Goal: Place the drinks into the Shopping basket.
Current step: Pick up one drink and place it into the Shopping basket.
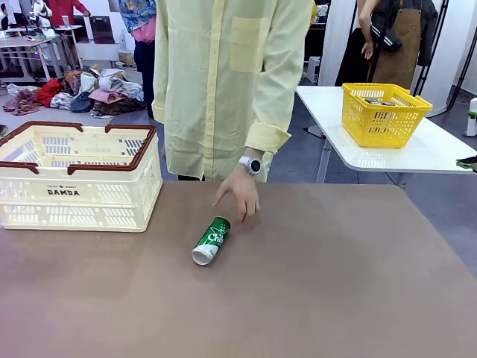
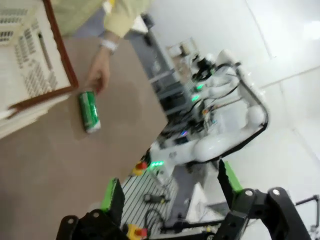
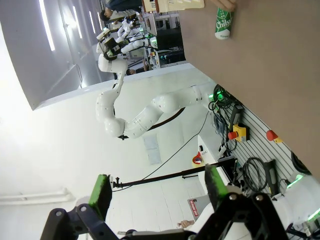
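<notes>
On the brown tabletop (image 1: 335, 283): one green drink can (image 1: 212, 241) on its side, one cream Shopping basket (image 1: 74, 192) to its left.
The slim metal can, silver end toward the robot, lies just beside a person's hand (image 1: 240, 195), apart from the slotted, brown-rimmed plastic basket. The left gripper (image 2: 170, 187) and right gripper (image 3: 159, 184) each hang with jaws spread wide, holding nothing. The tabletop is matte and smooth; behind, one yellow basket (image 1: 384, 115) sits on a white table (image 1: 425, 153).
</notes>
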{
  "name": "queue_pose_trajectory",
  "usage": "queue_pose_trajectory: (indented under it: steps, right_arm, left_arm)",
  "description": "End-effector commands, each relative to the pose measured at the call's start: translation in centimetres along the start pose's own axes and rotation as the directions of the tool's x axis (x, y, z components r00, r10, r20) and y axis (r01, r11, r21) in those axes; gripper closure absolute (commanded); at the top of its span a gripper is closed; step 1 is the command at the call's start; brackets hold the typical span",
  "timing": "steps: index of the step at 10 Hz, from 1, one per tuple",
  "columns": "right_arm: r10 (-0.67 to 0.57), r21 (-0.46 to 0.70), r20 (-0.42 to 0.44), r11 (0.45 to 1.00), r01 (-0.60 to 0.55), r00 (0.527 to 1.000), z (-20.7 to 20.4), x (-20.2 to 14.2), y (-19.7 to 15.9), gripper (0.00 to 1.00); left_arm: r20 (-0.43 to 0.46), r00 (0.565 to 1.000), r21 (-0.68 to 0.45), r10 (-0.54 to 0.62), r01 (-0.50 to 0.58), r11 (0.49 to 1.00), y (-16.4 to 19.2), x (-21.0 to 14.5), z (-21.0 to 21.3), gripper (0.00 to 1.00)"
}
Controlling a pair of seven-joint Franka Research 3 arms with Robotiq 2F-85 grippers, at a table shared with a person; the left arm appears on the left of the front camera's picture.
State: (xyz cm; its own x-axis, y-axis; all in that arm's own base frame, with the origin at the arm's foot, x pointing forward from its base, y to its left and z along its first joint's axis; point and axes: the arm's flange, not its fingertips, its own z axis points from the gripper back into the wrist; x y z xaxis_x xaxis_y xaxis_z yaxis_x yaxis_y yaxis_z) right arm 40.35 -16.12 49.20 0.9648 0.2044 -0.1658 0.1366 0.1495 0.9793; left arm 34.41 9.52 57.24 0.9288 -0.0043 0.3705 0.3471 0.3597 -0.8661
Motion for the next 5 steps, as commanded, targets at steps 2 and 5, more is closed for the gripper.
queue_pose_trajectory:
  steps: [2, 5]
  right_arm:
    - [-0.017, 0.01, 0.006, 1.0, 0.017, 1.0, -0.1, 0.4, 0.6, 0.0]
    - [-0.017, 0.01, 0.006, 1.0, 0.017, 1.0, -0.1, 0.4, 0.6, 0.0]
  left_arm:
    - [-0.166, 0.983, 0.13, -0.084, 0.106, 0.986, -3.6, -1.1, -5.5, 0.0]
    - [-0.291, 0.936, 0.273, -0.196, 0.278, 0.921, -5.5, -3.5, -10.6, 0.0]
